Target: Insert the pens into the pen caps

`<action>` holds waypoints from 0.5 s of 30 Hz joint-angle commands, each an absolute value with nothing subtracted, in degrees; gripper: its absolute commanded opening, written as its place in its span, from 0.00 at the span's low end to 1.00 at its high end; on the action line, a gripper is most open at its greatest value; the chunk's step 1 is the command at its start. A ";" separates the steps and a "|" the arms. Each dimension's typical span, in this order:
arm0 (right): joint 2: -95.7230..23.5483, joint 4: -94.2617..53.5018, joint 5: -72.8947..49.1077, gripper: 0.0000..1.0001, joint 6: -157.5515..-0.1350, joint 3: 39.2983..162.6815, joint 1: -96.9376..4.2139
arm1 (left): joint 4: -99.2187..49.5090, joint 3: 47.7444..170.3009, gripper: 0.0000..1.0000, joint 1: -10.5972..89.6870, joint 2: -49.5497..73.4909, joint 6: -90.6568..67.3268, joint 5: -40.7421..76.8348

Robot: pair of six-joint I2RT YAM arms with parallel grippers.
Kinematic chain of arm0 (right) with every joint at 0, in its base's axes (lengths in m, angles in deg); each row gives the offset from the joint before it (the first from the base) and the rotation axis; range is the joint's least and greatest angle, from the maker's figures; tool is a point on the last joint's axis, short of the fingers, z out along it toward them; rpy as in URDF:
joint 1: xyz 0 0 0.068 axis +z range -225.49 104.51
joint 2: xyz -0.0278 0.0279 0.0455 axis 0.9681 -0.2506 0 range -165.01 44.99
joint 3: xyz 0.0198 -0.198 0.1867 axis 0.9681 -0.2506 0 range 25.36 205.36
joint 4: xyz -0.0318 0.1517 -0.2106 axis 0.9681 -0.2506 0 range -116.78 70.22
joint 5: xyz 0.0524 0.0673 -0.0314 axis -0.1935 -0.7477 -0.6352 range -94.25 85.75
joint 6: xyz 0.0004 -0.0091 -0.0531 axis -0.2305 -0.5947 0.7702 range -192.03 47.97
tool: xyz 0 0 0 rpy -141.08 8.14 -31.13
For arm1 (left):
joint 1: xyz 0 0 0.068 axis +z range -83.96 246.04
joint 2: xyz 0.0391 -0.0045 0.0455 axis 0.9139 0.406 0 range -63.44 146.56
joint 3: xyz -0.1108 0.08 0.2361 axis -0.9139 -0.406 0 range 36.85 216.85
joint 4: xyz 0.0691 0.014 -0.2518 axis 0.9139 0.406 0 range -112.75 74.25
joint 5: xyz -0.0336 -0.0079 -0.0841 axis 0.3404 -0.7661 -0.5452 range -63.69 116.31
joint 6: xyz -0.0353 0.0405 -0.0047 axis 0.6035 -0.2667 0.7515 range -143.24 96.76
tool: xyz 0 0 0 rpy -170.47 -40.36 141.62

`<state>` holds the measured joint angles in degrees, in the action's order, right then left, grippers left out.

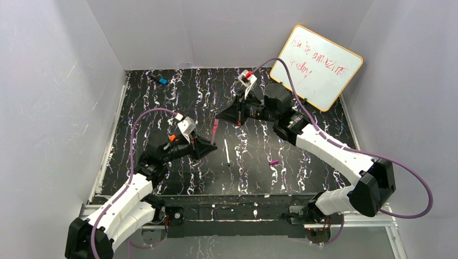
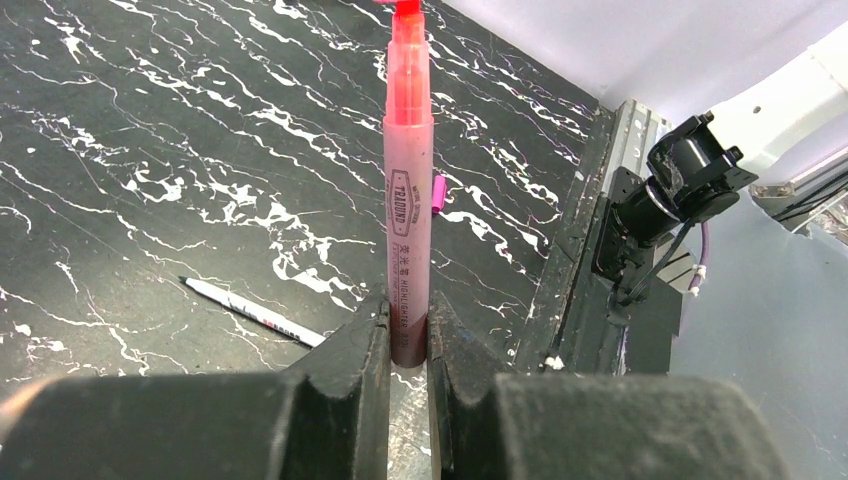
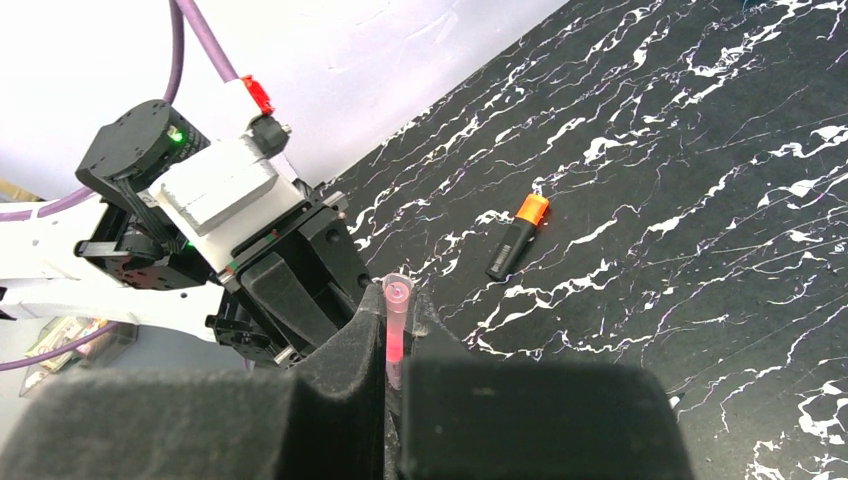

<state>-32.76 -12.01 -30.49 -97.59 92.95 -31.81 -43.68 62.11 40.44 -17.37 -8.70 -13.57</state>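
Observation:
My left gripper (image 1: 209, 145) (image 2: 408, 335) is shut on the lower end of the thin pink pen (image 2: 408, 200) and holds it above the table. The pen (image 1: 215, 131) reaches up to my right gripper (image 1: 218, 116) (image 3: 397, 325). That gripper is shut on the pale pink cap (image 3: 397, 300), which glows pink inside. How far the pen sits in the cap I cannot tell. The thin white pen (image 1: 227, 152) (image 2: 250, 310) lies on the table. The magenta cap (image 1: 274, 162) (image 2: 438, 194) lies to its right. A short black marker with an orange end (image 3: 518, 237) lies beyond the left gripper.
A black marker with a blue end (image 1: 160, 80) lies at the far left. A whiteboard (image 1: 318, 67) leans at the far right corner. White walls close in the black marbled table (image 1: 178, 97). A metal rail (image 1: 232, 211) runs along the near edge.

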 commanded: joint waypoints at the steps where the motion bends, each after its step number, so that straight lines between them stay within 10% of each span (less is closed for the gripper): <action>1: -33.36 -9.77 -31.12 0.01 -97.76 92.75 -31.65 | -44.20 64.63 0.00 40.47 -19.13 -10.50 -14.54; 15: -32.22 -11.14 -30.19 0.01 -97.06 90.63 -30.61 | -46.50 66.23 0.00 40.47 -17.77 -10.30 -13.68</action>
